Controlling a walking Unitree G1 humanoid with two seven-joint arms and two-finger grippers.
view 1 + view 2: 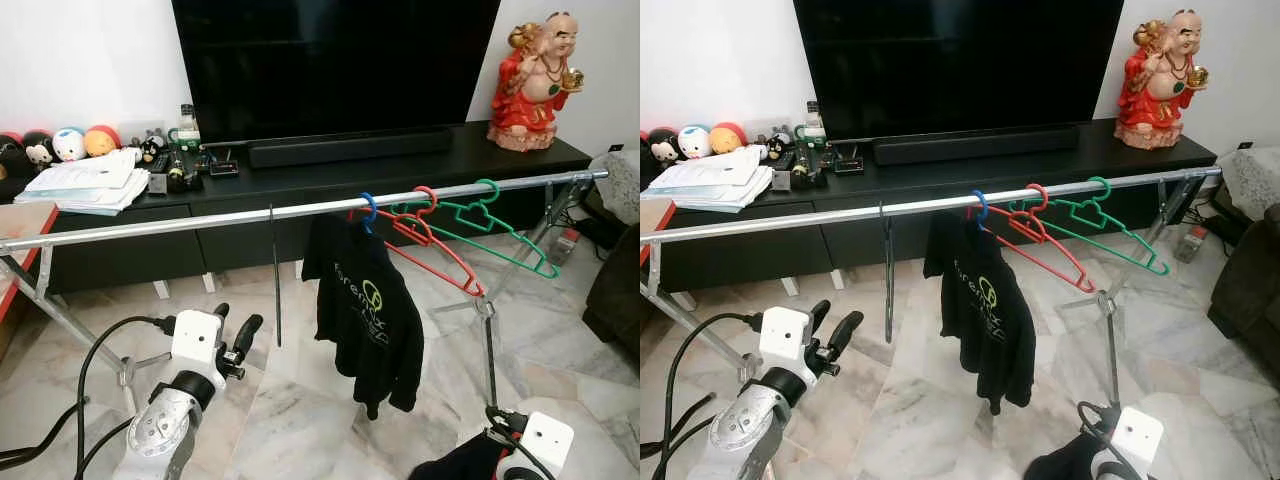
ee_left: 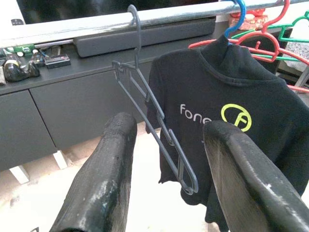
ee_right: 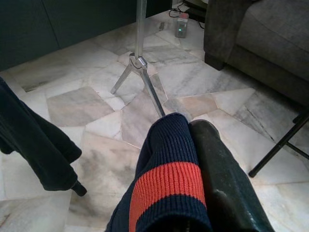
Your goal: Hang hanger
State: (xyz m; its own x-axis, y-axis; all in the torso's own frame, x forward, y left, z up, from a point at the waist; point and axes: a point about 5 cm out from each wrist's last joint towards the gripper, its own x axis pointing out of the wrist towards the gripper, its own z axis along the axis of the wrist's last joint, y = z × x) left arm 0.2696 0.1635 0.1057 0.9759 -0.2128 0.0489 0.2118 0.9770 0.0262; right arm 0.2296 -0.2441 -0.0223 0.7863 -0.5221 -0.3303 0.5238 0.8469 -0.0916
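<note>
**Grey hanger on the rail, left fingers spread beside it**

Grey hanger [image 2: 154, 113] hooks over the silver clothes rail [image 1: 200, 217] and hangs empty, seen nearly edge-on from the head camera, to the left of the other hangers. The left gripper [image 1: 235, 335] sits below the rail and a little to the hanger's left, its two black fingers [image 2: 104, 179] set wide apart with nothing between them — in the wrist view the grey hanger dangles just past the gap, not touching either one.

Next along the rail, a blue hanger [image 1: 369, 210] carries a black shirt [image 1: 368, 315]. The shirt bears white lettering that reads "fone" before the rest is hidden behind a finger, followed by a yellow-green circle logo; smaller writing beneath it is too small to read. To the right of it hang a red hanger [image 1: 432, 245] and a green hanger [image 1: 500, 235], both bare and overlapping.

The right gripper [image 1: 500, 455] is low at the right, clamped on a navy knitted garment [image 3: 166, 183] with a red band, above the marble floor [image 3: 96, 121].

Behind the rail, a black TV surface [image 1: 400, 165] holds a large dark television [image 1: 335, 60], a soundbar [image 1: 350, 147], a red-robed figurine [image 1: 530, 80], plush toys [image 1: 70, 143] and a stack of papers [image 1: 85, 183].
</note>
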